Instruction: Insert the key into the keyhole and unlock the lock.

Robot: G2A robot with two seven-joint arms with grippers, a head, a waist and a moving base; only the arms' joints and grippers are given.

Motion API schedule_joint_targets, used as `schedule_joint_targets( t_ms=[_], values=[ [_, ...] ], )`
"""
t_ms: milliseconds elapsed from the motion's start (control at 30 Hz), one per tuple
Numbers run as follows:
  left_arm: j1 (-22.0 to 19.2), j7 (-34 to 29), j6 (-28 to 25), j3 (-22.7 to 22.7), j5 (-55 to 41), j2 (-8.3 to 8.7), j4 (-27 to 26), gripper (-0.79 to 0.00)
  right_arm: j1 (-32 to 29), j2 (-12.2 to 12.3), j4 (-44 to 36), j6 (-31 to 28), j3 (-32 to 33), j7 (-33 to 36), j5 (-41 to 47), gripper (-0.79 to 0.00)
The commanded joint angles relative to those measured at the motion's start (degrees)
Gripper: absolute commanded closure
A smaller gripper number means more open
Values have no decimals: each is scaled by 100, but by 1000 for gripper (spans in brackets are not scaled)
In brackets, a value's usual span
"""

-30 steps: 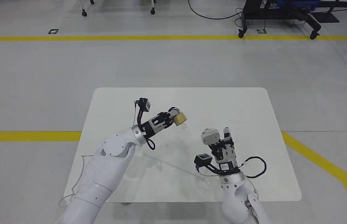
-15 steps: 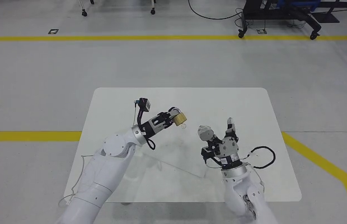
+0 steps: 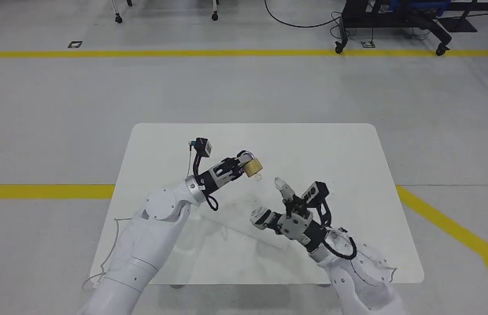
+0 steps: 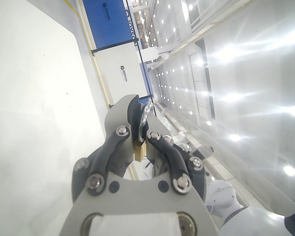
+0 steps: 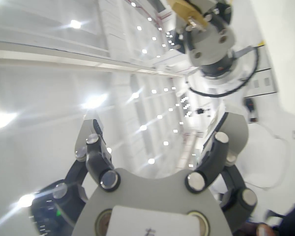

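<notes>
- Clamping the brass lock between its fingers, the left gripper holds it raised above the white table.
- Right gripper: jaws spread wide, grasping nothing, near the lock but not touching it.

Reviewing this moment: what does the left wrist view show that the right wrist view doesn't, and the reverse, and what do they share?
Left wrist view adds: a close look from behind at the left tool shut on the padlock, seen edge-on, with a curved silver piece at the fingertips and blue panels beyond the table.
Right wrist view adds: the right tool, open with nothing between its fingers, and the padlock's narrow brass end from the front.
Both share: the padlock clamped in the left tool, with the white table beside it.
</notes>
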Motion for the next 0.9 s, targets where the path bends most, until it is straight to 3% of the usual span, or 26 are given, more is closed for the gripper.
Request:
schedule_joint_targets(
  t_ms=[0, 200, 267, 367, 433, 667, 733, 800, 833, 867],
  values=[
    [0, 0, 0, 0, 0, 0, 0, 0, -46, 50, -35, -337, 38, -104, -1162, -785],
    [0, 0, 0, 0, 0, 0, 0, 0, -102, 103, 186, -1793, -160, -924, -3571, -785],
    [0, 0, 0, 0, 0, 0, 0, 0, -91, 116, 339, -2041, -276, -1222, -4479, -785],
    [0, 0, 0, 0, 0, 0, 0, 0, 0, 104, 491, -2250, -467, -1535, -5011, -785],
    [0, 0, 0, 0, 0, 0, 0, 0, 80, 80, 558, -2299, -588, -1658, -4939, -779],
    [144, 53, 64, 21, 89, 11, -208, 0, 385, -7, 799, -2300, -914, -1866, -4365, -579],
    [190, 44, 96, 1, 114, 24, -270, 0, 459, -28, 895, -2203, -945, -1823, -4054, -557],
    [219, 46, 110, -18, 135, 33, -310, 0, 504, -40, 983, -2115, -956, -1821, -3925, -477],
    [225, 34, 120, -22, 147, 37, -326, 0, 531, -42, 1011, -2110, -944, -1836, -3898, -385],
    [230, 32, 123, -28, 156, 41, -339, 0, 549, -44, 1046, -2102, -931, -1866, -3906, -360]
  ],
)
